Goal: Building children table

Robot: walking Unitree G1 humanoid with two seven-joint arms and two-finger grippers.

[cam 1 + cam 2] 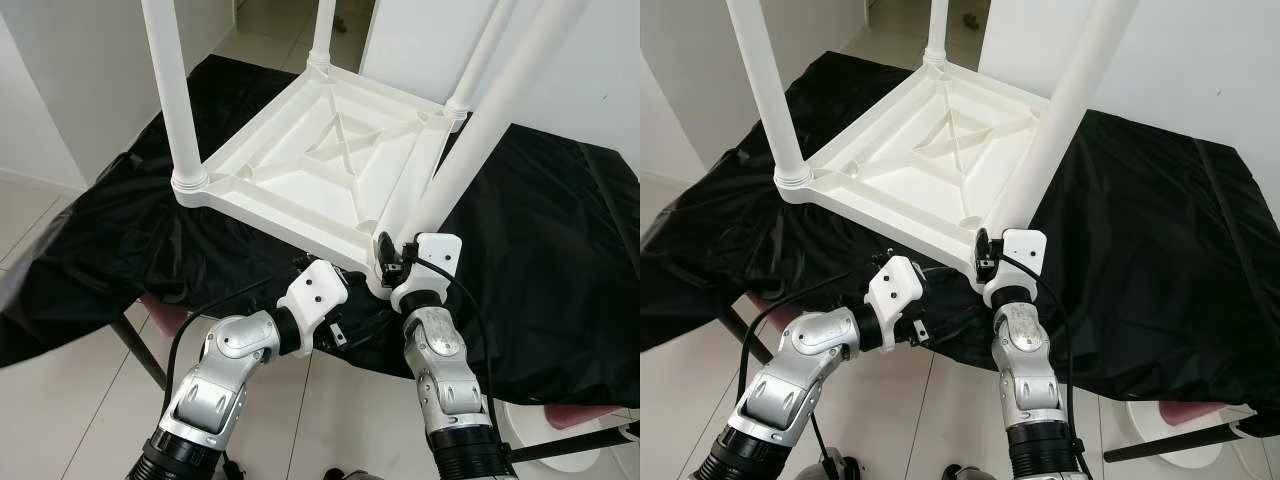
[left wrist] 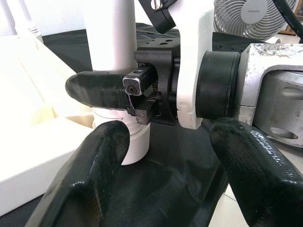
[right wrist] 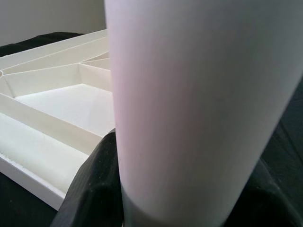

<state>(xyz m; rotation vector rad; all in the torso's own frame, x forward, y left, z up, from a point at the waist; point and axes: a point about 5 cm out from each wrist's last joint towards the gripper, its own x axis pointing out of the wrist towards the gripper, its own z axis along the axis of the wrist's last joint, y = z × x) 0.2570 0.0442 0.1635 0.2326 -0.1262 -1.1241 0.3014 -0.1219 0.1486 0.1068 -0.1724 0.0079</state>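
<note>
Already most of the build looks done — the white tabletop lies upside down on the black-draped counter, and three legs stand upright in their corner sockets: the near-left leg, a far one and another at the far-right corner. The fourth leg is at the near corner, slightly tilted, with the right end effector clenched around its lower end just above the socket. Whether it is fully seated I cannot tell. The left end effector hovers just beside that corner with its fingers spread apart, grasping nothing. What remains, I judge, is pressing this last leg home — then turning the table upright.
</note>
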